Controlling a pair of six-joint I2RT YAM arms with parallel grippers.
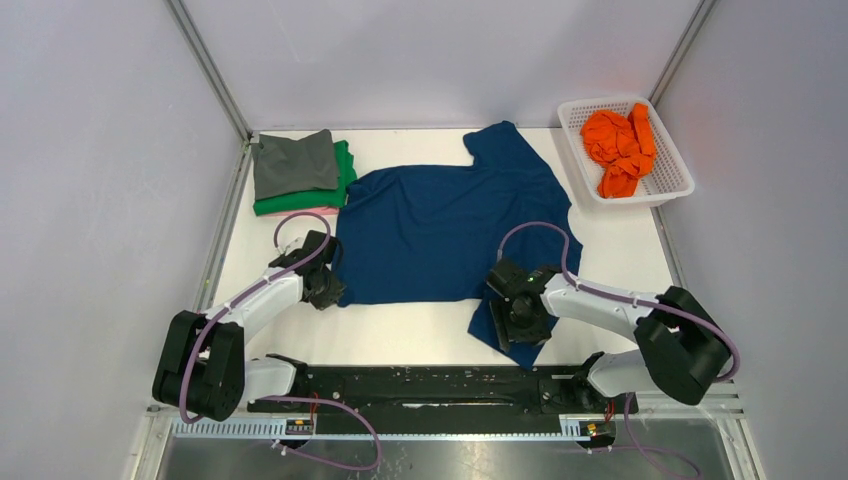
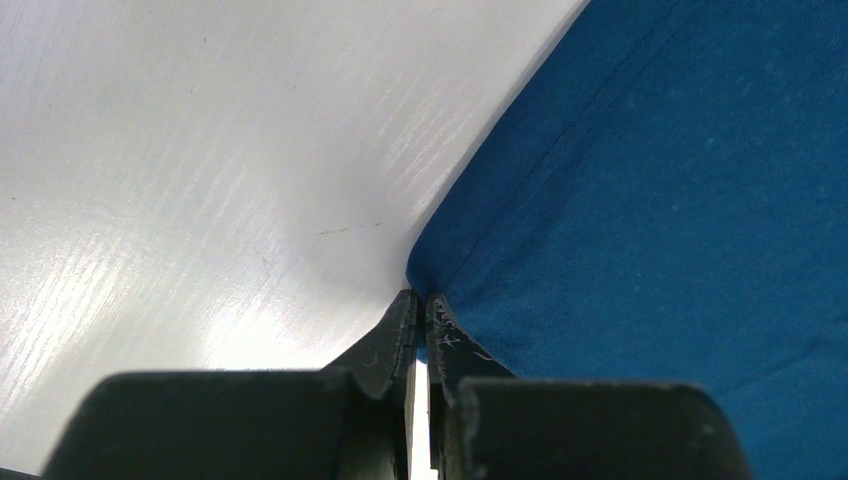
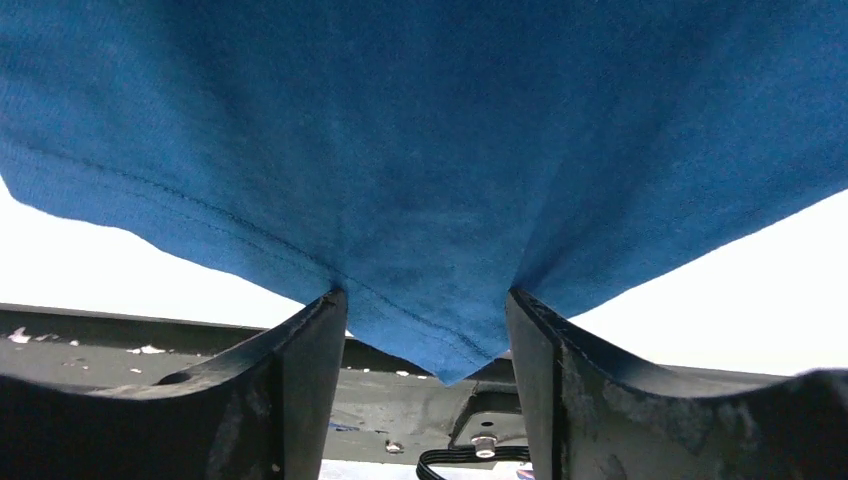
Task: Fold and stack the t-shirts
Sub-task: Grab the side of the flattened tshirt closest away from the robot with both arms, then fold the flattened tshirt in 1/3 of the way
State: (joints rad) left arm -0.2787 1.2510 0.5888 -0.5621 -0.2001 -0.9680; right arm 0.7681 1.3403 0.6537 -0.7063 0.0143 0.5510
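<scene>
The dark blue t-shirt (image 1: 440, 225) lies spread flat mid-table, one sleeve at the back and one at the near right. My left gripper (image 1: 325, 287) is at its near left corner. In the left wrist view it (image 2: 420, 296) is shut on the shirt's edge (image 2: 650, 200). My right gripper (image 1: 520, 318) is over the near right sleeve. In the right wrist view it (image 3: 424, 300) is open, with a corner of the blue cloth (image 3: 420, 150) hanging between the fingers. An orange t-shirt (image 1: 620, 145) lies crumpled in the basket.
A folded grey t-shirt (image 1: 293, 162) lies on a green one (image 1: 346, 172) at the back left, a pink edge (image 1: 300, 211) showing beneath. The white mesh basket (image 1: 676, 188) stands at the back right. The black base rail (image 1: 430, 385) runs along the near edge.
</scene>
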